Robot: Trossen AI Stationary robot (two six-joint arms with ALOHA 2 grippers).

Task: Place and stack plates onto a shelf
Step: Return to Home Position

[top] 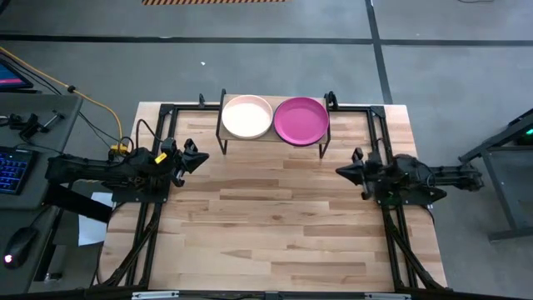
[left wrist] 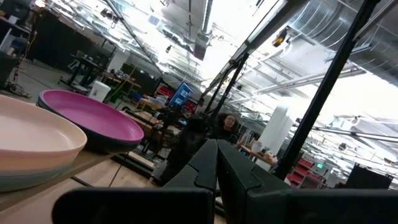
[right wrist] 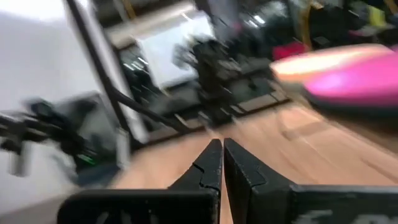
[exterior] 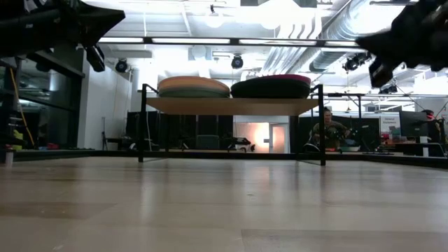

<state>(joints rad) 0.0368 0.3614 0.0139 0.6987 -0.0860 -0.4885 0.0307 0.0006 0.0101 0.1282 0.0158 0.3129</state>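
Fingers clenched empty on both arms: left fingers (left wrist: pixel 202 165), right fingers (right wrist: pixel 210 163).

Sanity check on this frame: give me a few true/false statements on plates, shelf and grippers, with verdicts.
1. The peach-pink plate tops one stack on the shelf. True.
2. The magenta plate sits alone on the shelf. False: the low view shows a dark plate under it.
3. A plate lies on the tabletop. False: no plate shows there; all sit on the shelf.
4. The left gripper and right gripper are both shut and empty. True.
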